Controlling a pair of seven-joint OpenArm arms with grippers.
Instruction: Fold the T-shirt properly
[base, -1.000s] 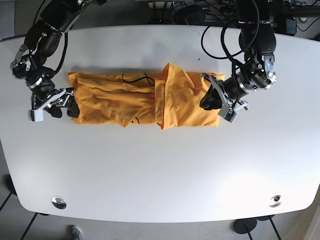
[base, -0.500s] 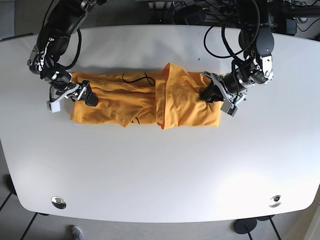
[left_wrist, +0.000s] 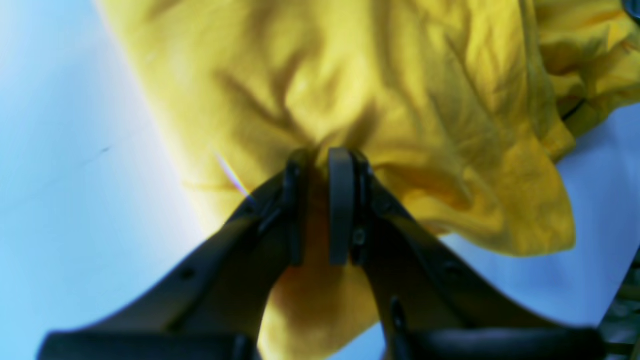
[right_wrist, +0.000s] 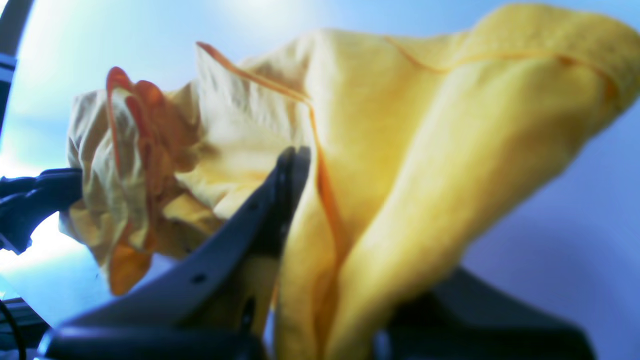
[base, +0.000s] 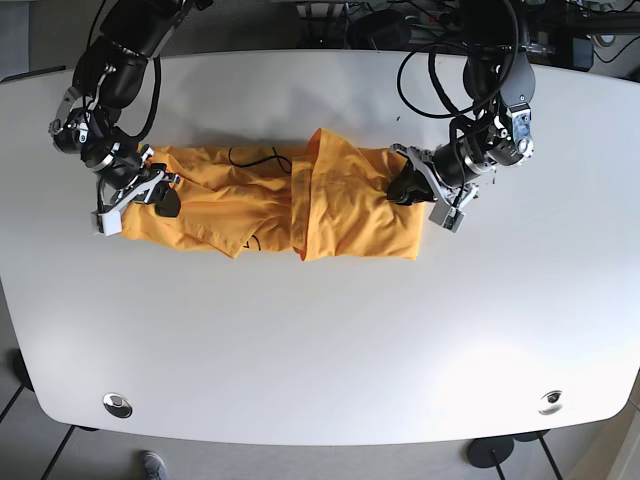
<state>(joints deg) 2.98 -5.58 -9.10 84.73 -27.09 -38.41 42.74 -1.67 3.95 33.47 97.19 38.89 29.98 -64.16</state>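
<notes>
Here T-shirt (left_wrist: 380, 95) bunches between left claw (left_wrist: 317, 165).

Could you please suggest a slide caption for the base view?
Both arms grip opposite ends of the orange T-shirt on the white table: left gripper, right gripper.

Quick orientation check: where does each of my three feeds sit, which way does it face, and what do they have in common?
Base: overhead, looking down on the white table, the orange T-shirt and both arms.
Left wrist: on the left arm, facing along its hand, whose fingers pinch yellow-orange cloth.
Right wrist: on the right arm, low, facing along its hand at bunched cloth.
Shared: all three show the T-shirt; the base view also shows the left hand and right hand.
</notes>
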